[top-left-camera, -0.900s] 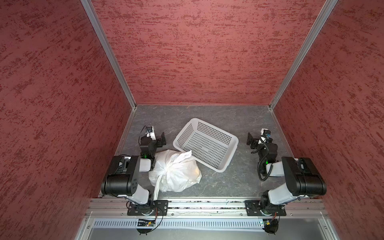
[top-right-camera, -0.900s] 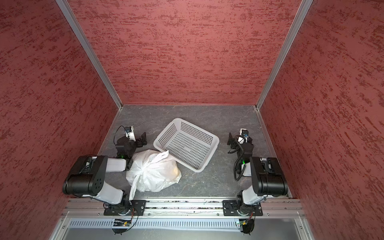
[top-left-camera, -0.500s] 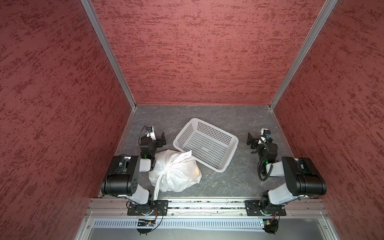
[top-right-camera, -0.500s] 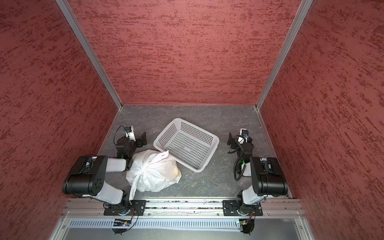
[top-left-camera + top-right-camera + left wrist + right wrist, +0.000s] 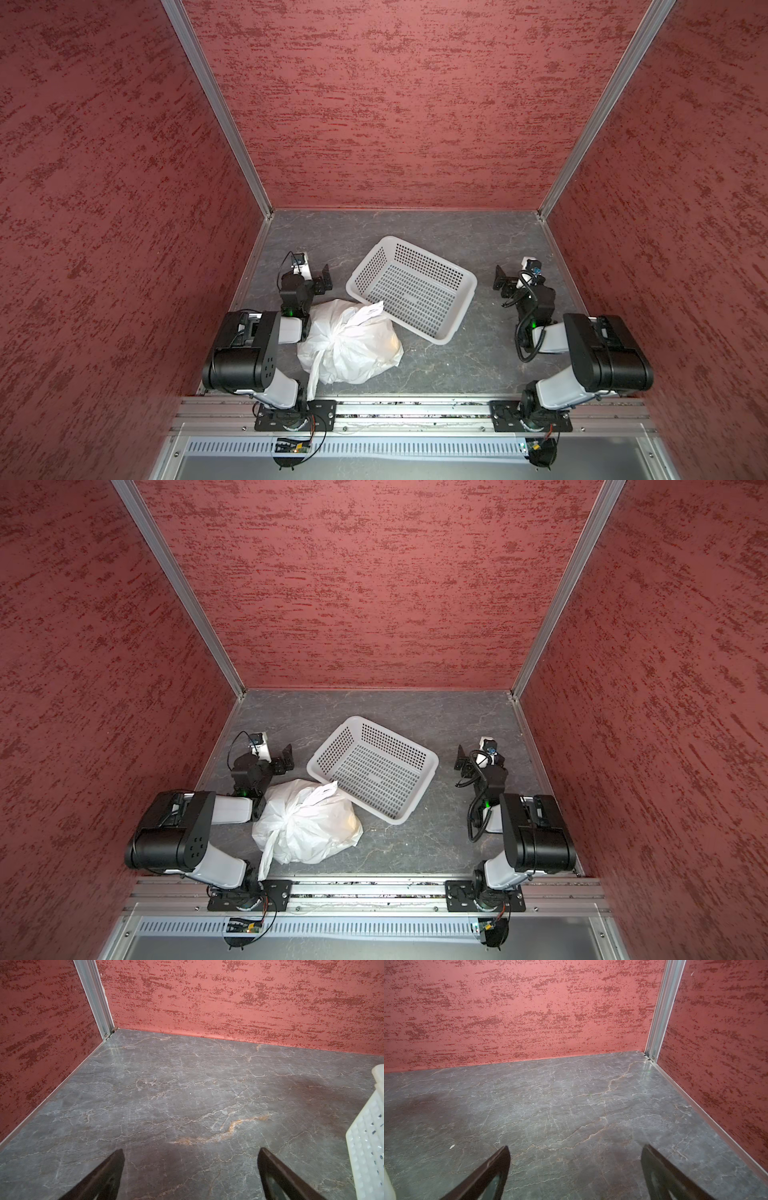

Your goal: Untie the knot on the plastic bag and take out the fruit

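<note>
crinkly white plastic bag (image 5: 353,351) (knotted), perforated basket (image 5: 370,270)

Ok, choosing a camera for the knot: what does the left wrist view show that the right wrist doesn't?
Left wrist only: a side of the white basket. Right wrist only: a small white speck on the table. Both: open jaws, of the left gripper and the right gripper, over bare grey table, red walls behind. Neither shows the knot; the top views do.

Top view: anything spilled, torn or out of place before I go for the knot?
Nothing spilled or torn. The plastic bag sits knotted beside the white perforated basket, which lies empty, turned diagonal to the walls.
</note>
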`<state>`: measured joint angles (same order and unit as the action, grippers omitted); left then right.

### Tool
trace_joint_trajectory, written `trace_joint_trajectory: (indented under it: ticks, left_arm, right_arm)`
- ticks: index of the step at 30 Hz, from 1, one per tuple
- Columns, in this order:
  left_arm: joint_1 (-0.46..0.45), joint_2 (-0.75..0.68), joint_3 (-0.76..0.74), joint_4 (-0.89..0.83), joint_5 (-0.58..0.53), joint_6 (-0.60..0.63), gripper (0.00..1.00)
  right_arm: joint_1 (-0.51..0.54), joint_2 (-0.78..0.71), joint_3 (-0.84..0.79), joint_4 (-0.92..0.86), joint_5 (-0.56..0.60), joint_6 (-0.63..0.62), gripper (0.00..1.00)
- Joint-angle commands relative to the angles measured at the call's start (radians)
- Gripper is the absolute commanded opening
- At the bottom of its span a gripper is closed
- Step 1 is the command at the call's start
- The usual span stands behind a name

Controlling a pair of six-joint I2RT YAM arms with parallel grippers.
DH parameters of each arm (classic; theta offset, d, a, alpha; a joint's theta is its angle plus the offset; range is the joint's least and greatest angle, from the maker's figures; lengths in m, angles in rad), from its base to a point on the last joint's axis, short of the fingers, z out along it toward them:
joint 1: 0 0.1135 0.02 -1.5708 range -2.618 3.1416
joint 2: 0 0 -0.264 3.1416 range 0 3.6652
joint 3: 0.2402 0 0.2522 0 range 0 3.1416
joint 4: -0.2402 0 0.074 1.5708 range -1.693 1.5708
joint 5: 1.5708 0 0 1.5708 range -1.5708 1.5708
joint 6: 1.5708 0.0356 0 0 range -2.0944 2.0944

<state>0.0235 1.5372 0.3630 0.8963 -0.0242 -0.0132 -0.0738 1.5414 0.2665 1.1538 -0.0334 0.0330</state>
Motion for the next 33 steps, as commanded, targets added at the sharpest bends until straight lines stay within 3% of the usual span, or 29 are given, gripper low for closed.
trace_joint_trajectory:
  ticks: [1,23,26,30,33]
  left_arm:
    - [0.005,-0.002,0.013,0.004,0.007,0.002,1.00]
    - [0.005,-0.002,0.013,0.004,0.006,0.002,0.99]
    - [0.004,-0.011,0.011,0.007,0.009,0.007,1.00]
    - [0.005,-0.126,0.147,-0.327,0.022,0.010,0.99]
    - [0.006,-0.184,0.208,-0.479,0.038,0.001,1.00]
  right_arm:
    - [-0.002,0.008,0.021,-0.009,0.009,-0.001,0.99]
    - [-0.002,0.004,0.019,-0.006,0.008,-0.002,0.99]
    - [-0.003,-0.062,0.082,-0.178,0.006,-0.004,0.99]
    - [0.006,-0.170,0.258,-0.539,-0.043,-0.011,0.99]
    - [0.041,-0.215,0.366,-0.744,-0.073,0.001,0.99]
